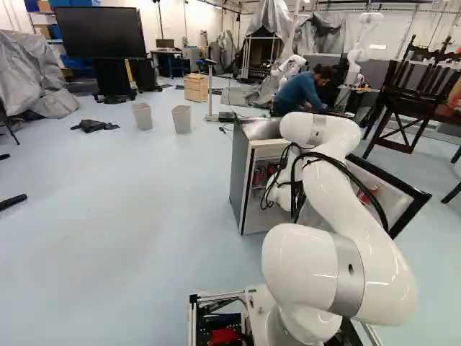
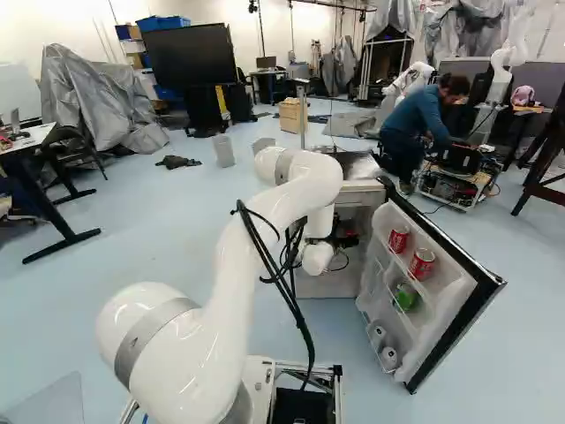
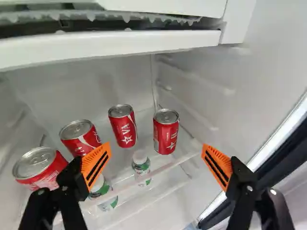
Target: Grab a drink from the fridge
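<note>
In the right base view my gripper (image 2: pixel 342 240) is partly hidden at the open fridge (image 2: pixel 331 284). In the wrist view the gripper (image 3: pixel 157 166) stands open inside the fridge, nothing gripped. Several red cans stand upright on the shelf: one can (image 3: pixel 166 131) and another can (image 3: pixel 123 125) are ahead of the gap between the fingers. A third can (image 3: pixel 80 137) and a nearer can (image 3: pixel 40 168) stand by one finger, which overlaps the third. Bottles with green labels, one bottle (image 3: pixel 141 165) between the fingers and another (image 3: pixel 100 188), show lower down.
The fridge door (image 2: pixel 446 291) stands open to the right, with red cans (image 2: pixel 422 263) and other drinks on its racks. A white compartment edge (image 3: pixel 110 45) spans the space above the cans. The fridge side wall (image 3: pixel 230 91) rises beside the gripper. Another robot (image 2: pixel 508 57) stands far back.
</note>
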Controlling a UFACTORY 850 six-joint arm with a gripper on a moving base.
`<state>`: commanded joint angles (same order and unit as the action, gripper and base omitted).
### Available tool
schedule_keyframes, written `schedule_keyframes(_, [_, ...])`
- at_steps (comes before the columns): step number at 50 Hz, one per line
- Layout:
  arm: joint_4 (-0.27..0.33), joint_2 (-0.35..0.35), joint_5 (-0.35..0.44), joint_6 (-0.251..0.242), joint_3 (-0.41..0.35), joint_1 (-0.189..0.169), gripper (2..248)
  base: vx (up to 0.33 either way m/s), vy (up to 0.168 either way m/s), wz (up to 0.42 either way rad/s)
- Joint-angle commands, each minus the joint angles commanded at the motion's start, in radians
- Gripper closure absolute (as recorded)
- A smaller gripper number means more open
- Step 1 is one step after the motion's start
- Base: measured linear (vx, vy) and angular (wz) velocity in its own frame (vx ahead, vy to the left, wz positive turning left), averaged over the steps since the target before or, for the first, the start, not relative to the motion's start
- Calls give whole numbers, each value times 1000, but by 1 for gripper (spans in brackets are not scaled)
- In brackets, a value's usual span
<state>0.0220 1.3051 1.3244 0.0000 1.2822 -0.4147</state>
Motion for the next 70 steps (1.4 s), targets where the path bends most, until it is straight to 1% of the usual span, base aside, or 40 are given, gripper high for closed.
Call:
schedule_keyframes(24, [0,50,-14,0,92,-3,3,0,0,0])
schedule_keyframes(49, [0,99,-40,0,182,-20,3,0,0,0])
schedule_keyframes(70, [0,148,-53,0,271,-17,3,0,0,0])
